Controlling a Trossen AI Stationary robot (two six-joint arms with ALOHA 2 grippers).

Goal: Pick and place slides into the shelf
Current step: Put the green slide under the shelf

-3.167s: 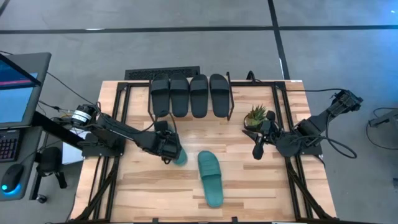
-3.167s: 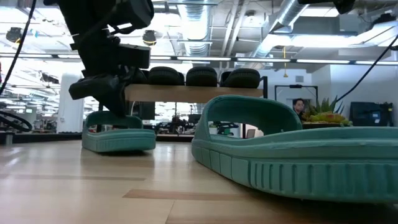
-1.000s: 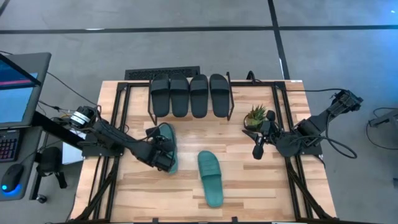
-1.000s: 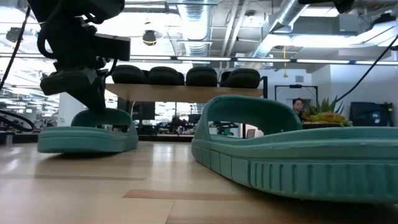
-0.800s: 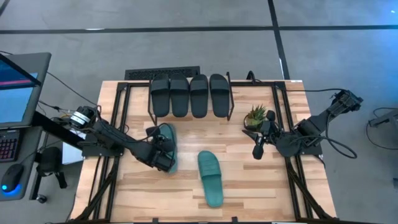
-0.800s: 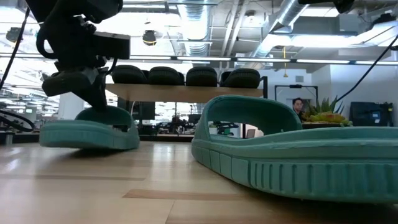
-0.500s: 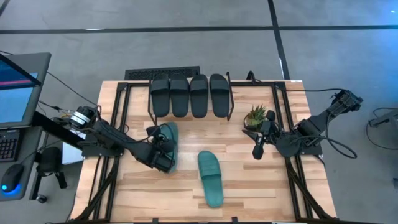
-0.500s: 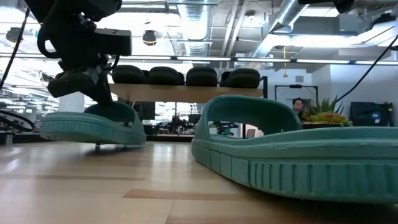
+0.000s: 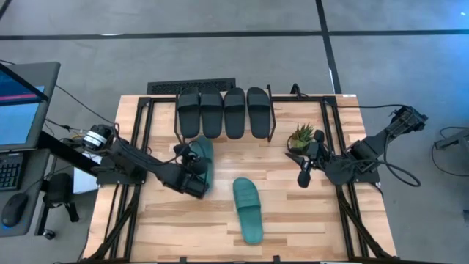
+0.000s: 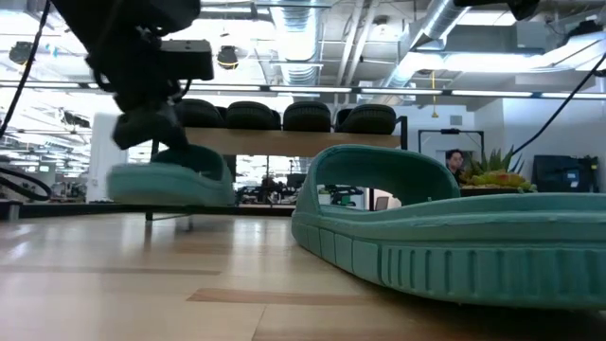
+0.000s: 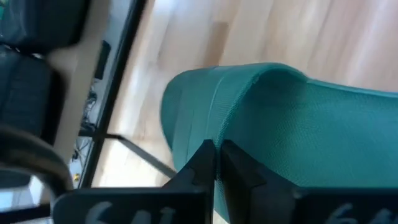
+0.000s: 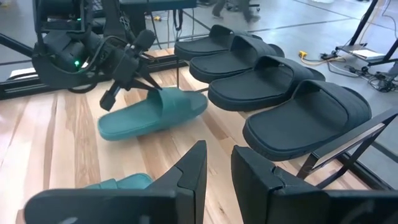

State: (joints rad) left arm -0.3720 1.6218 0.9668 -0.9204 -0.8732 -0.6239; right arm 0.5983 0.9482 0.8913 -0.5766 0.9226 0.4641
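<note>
You won't find any text, label, brand or number you can read in these views. Pale raised marks show on the left wrist's gripper housing point(image 11: 155, 208), but they are too blurred to make out.

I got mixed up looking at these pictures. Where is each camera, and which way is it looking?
High view: above the table, looking straight down; both arms show, left end effector shut on the teal slide.
Low view: at tabletop height, looking level across; the left arm lifts that slide.
Left wrist view: on the left arm, looking past its fingers pinching the slide's strap.
Right wrist view: on the right arm, facing the shelf.
Shared: all show the held slide.
</note>
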